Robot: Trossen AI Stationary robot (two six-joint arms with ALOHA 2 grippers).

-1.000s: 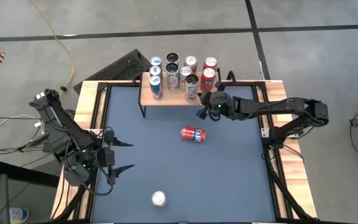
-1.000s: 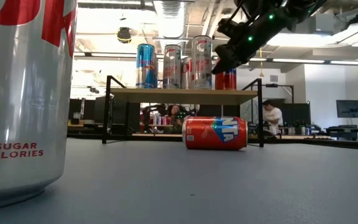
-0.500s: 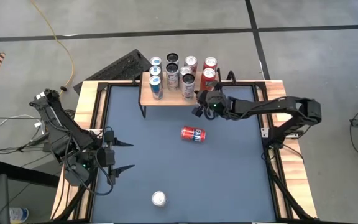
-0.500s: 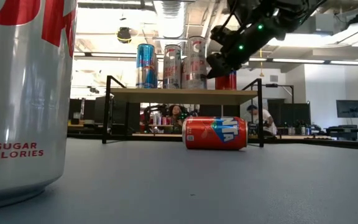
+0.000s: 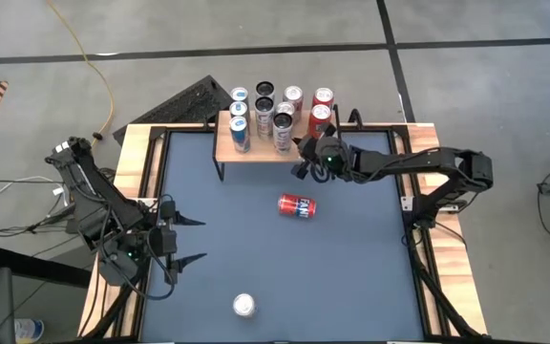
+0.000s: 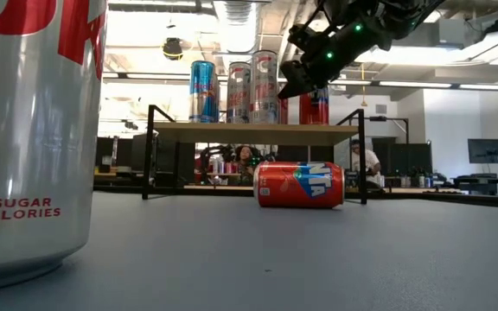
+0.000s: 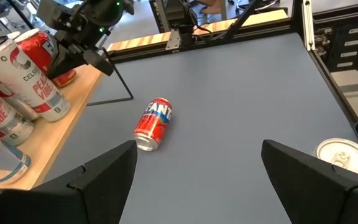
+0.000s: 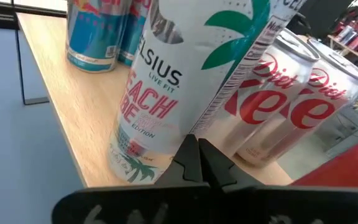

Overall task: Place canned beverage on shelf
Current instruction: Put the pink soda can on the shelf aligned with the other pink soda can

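Wooden-topped shelf [image 5: 256, 150] at the table's far edge carries upright cans. Right gripper [image 5: 306, 162], fingers pressed together and empty, touches a white Celsius can [image 8: 166, 93] there. Left gripper [image 5: 191, 239] waits spread wide. Red can [image 5: 297, 205] lies mid-table.

I count ten upright cans on the light wooden shelf [image 5: 256, 150], one red can [image 5: 297, 205] lying down, one silver-topped can [image 5: 244, 305] at six o'clock.
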